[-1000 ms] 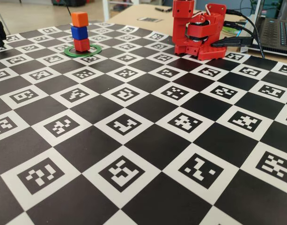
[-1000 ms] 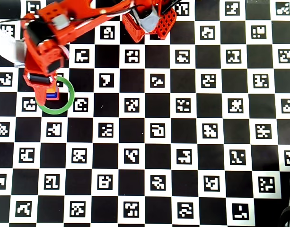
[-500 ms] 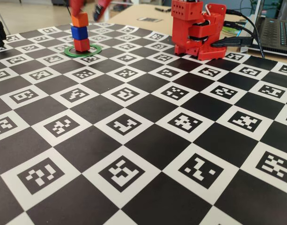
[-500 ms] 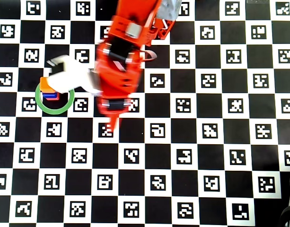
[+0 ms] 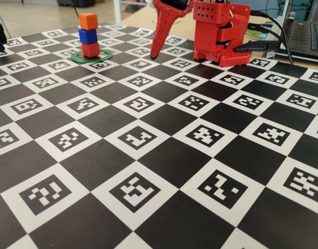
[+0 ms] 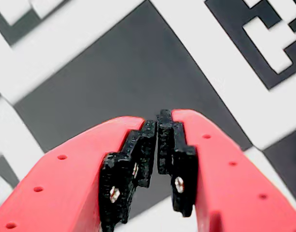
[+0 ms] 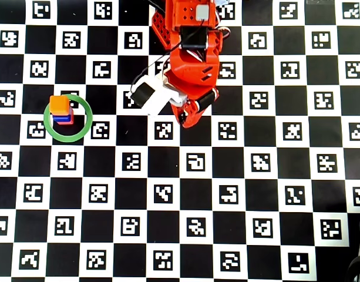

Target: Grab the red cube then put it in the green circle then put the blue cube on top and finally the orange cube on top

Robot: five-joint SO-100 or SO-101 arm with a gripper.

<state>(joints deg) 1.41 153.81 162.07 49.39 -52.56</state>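
The pincer [image 6: 157, 140] is pressed together with nothing between its two red fingers: in the wrist view the black ribbed pads [image 6: 138, 159] meet at their tips, and only a blurred patch of black and white squares lies beneath them. In the fixed view the pincer [image 5: 154, 54] points steeply downward, its tip hanging just above the checkered mat [image 5: 164, 155] that covers the tabletop, a little in front of the red arm base [image 5: 221, 44]. From overhead, the pincer [image 7: 184, 120] shows below the arm's red body, with a white part [image 7: 156, 97] standing out to its left in that view.

Well apart from it, to the left in both the fixed and overhead views, stands the finished stack. The red cube [image 5: 90, 50] sits inside the green circle [image 5: 108, 54], which lies flat on the mat. The blue cube [image 5: 87, 36] rests on the red one, and the orange cube [image 5: 88, 21] sits on top of the blue; the tower stands upright. Overhead, the orange cube [image 7: 60, 105] hides most of what is under it, with only slivers of the blue cube [image 7: 63, 117] and red cube [image 7: 62, 123] showing at its lower edge, and the stack appears in the upper left part of the green circle [image 7: 81, 130].

Behind the base, at the right edge of the fixed view, a laptop [image 5: 306, 36] lies on the bare wooden tabletop [image 5: 148, 15], with black cables [image 5: 267, 26] running toward the base.
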